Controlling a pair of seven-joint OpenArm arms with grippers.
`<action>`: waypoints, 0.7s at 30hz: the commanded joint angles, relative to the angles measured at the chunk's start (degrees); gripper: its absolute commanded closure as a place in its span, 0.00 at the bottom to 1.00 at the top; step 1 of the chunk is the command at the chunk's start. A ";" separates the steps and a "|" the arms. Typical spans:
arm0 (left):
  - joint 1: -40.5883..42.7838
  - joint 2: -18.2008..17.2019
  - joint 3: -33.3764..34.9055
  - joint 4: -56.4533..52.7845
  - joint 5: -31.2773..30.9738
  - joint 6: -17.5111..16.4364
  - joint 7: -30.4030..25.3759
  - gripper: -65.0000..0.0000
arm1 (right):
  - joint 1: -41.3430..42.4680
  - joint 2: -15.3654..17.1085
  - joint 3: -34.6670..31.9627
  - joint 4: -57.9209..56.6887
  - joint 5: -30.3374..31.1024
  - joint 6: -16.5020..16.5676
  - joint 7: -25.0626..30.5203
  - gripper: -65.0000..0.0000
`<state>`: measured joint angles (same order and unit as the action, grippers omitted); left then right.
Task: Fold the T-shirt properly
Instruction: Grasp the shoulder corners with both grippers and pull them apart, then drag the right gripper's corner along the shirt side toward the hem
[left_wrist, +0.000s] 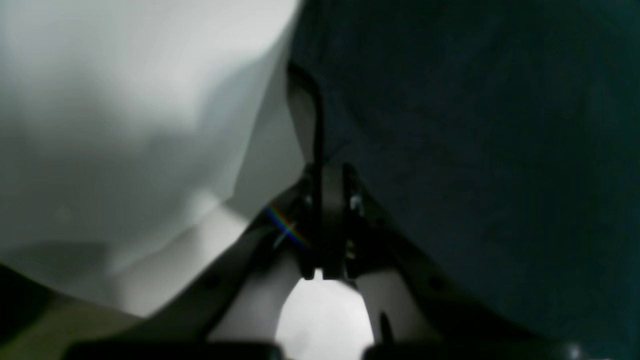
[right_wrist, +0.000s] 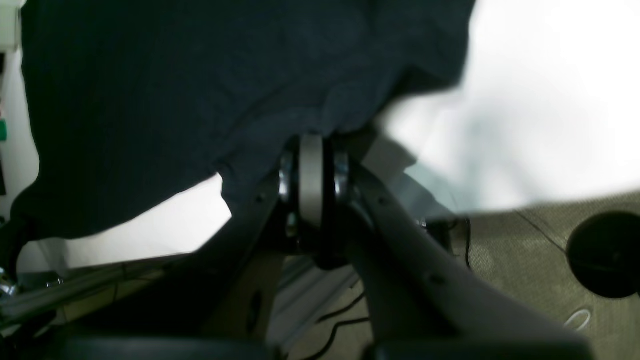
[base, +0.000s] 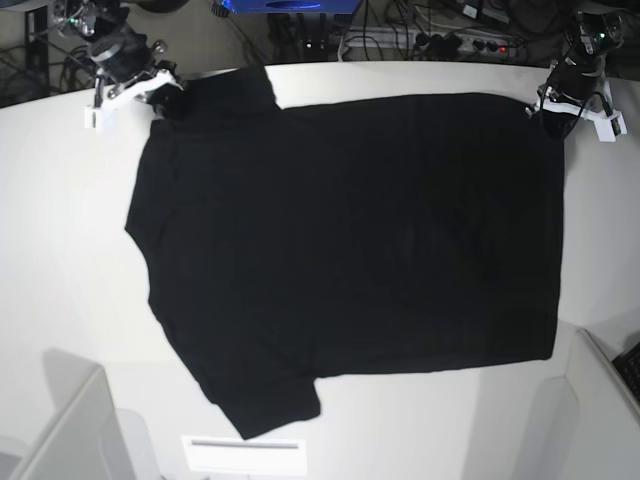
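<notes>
So the shirt (base: 350, 250) is spread out with its near part on the table (base: 60, 230) and its far edge lifted, plain black side up, collar end toward 9 o'clock and hem toward 3 in the base view, with one sleeve sticking out at about 7 and the other up near 11. I've got my right gripper (base: 165, 95) pinched shut on that far sleeve corner at 11 o'clock, and my left gripper (base: 548, 110) clamped on the far hem corner at roughly 1 o'clock. The right wrist cam shows the jaws closed with dark cloth bunched right at the tips, so that grip looks solid. The left wrist cam is darker and blurrier; the jaws are together and the shirt edge runs right up to them, so I'd say it's holding fabric, but I wouldn't swear to how much. Holding both far corners like this makes sense: it keeps that long edge taut and straight, so the whole far side can be carried toward 6 o'clock in one go for a lengthwise fold. No fold is in yet as far as I can tell. Main worry is one corner slipping and the edge going skew.
</notes>
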<state>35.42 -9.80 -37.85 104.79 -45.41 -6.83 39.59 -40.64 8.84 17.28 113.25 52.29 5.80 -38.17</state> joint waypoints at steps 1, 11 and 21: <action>0.49 -0.53 -0.26 0.83 -2.02 -0.25 -0.78 1.00 | 1.13 0.35 0.70 0.99 0.85 0.39 -0.20 1.00; -1.62 -0.44 -0.35 0.83 -4.22 -0.07 -0.69 1.00 | 11.50 0.35 0.61 0.99 0.85 -0.04 -8.20 1.00; -5.31 1.67 -0.53 0.39 -4.22 0.11 -0.69 1.00 | 18.71 0.26 0.70 0.81 0.76 -0.13 -14.00 1.00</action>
<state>30.13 -7.53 -37.95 104.44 -48.95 -6.24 39.92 -22.06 8.62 17.67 113.23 52.23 5.41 -52.69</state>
